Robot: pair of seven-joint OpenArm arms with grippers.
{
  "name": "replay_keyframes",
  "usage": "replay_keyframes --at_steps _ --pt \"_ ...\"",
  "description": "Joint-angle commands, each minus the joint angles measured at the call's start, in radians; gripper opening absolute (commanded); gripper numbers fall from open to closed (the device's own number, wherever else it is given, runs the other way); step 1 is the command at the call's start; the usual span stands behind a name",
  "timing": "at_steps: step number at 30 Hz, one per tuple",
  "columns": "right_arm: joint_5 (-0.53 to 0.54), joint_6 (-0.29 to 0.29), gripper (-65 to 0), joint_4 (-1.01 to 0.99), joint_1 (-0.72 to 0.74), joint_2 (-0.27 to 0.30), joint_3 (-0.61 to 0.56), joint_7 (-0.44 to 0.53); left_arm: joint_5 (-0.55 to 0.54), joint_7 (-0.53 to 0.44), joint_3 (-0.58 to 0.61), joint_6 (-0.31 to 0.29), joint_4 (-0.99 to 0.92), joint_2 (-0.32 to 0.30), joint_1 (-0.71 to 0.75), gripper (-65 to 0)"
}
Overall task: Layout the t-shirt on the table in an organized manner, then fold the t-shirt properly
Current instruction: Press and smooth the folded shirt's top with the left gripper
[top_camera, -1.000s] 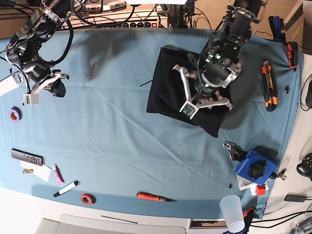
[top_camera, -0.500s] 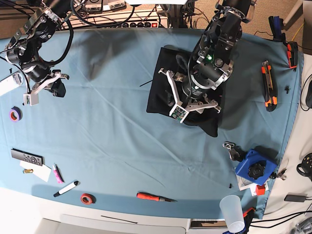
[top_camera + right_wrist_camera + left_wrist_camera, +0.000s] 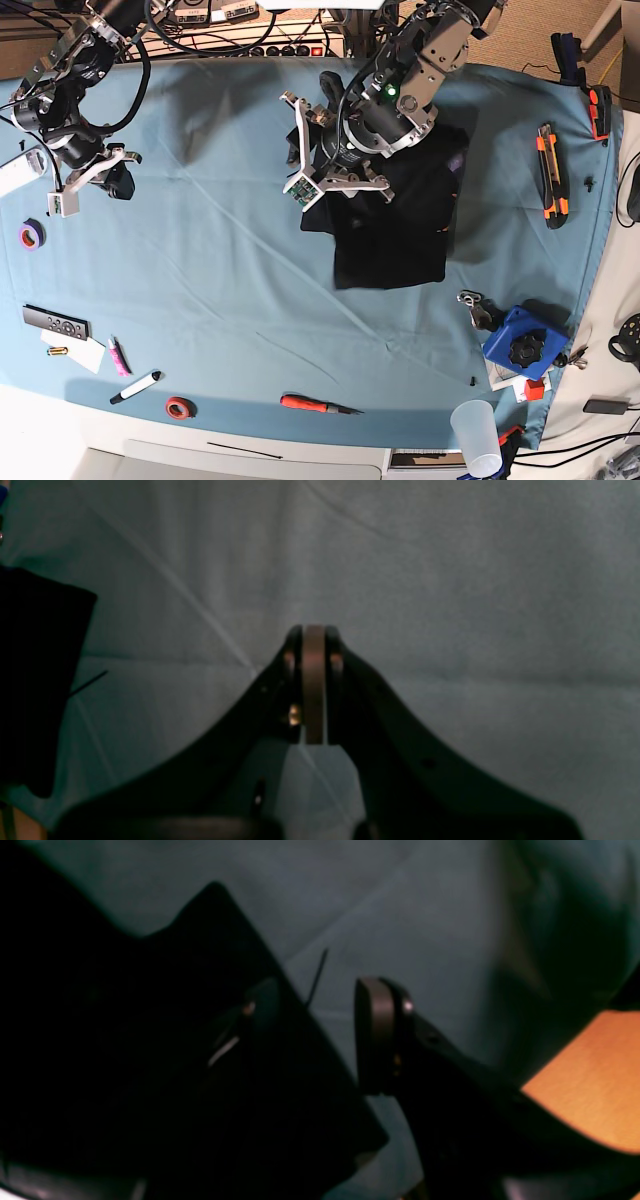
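The t-shirt (image 3: pixel 400 220) is soft and floppy, lying bunched on the table (image 3: pixel 220 270), so grab it by an edge or corner. Your left gripper (image 3: pixel 310 1035) hangs over its left edge, open and empty. Your right gripper (image 3: pixel 314 680) is shut tight, empty, far away.

On the counter (image 3: pixel 200 290) there are one t-shirt (image 3: pixel 400 235), two tape rolls (image 3: pixel 31 235), one red screwdriver (image 3: pixel 318 405) and one plastic cup (image 3: pixel 478 436).
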Motion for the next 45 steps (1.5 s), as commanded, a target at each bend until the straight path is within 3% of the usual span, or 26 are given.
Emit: replay_keyframes --at_steps 1,3,6,9,11,23,29,36,45 --pt "0.021 0.002 -64.2 0.017 0.011 0.016 0.004 0.029 -0.001 -0.008 0.008 0.003 0.029 0.009 -0.01 -38.8" --pt "0.021 0.003 -64.2 0.017 0.011 0.017 0.004 0.034 0.007 -0.008 0.008 0.003 0.047 0.008 -0.007 -38.8" --pt "0.021 0.003 -64.2 0.017 0.011 0.016 0.004 0.034 0.115 -0.008 0.008 0.008 0.072 0.008 -0.005 -38.8" --pt "0.021 0.003 -64.2 0.017 0.011 0.016 0.004 0.034 0.265 -0.008 0.008 0.094 0.08 0.008 -0.005 -38.8" --pt "0.021 0.003 -64.2 0.017 0.011 0.016 0.004 0.034 0.299 -0.008 0.008 0.139 0.08 0.008 0.0 -38.8" --pt "0.021 0.003 -64.2 0.017 0.011 0.017 0.004 0.034 0.274 0.022 0.009 0.137 0.079 -0.012 0.12 -38.8" --pt "0.021 0.003 -64.2 0.017 0.011 0.016 0.004 0.034 0.205 0.017 0.01 0.064 0.079 -0.013 0.162 -38.7" --pt "0.021 0.003 -64.2 0.017 0.011 0.017 0.004 0.034 0.206 -0.006 0.01 0.064 0.077 -0.013 0.169 -34.2" --pt "0.021 0.003 -64.2 0.017 0.011 0.016 0.004 0.034 0.263 -0.007 0.009 0.079 -0.019 -0.013 0.169 -34.2"
